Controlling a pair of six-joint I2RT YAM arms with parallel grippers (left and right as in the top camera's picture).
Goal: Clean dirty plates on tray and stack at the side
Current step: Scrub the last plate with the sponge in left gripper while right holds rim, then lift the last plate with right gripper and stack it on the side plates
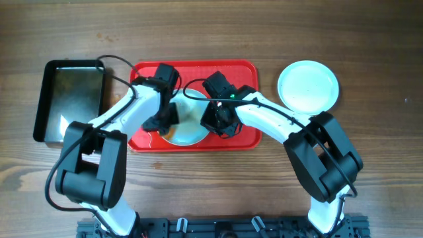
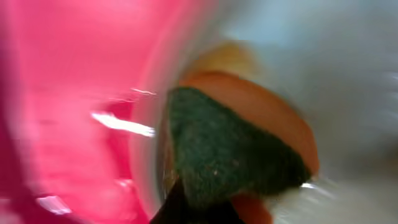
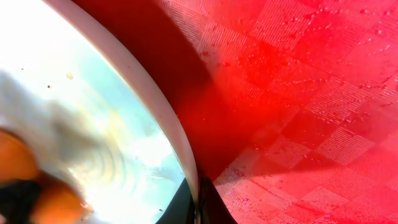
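One pale plate lies on the red tray. My left gripper is shut on an orange sponge with a green scouring face and presses it on the plate's left part. My right gripper is shut on the plate's right rim; in the right wrist view its fingers pinch the rim, with the wet plate on the left and the tray on the right. A clean plate lies on the table right of the tray; I cannot tell whether others lie under it.
A black metal pan stands on the wooden table left of the tray. A black cable runs along the left arm. The sponge's orange edge shows low left in the right wrist view.
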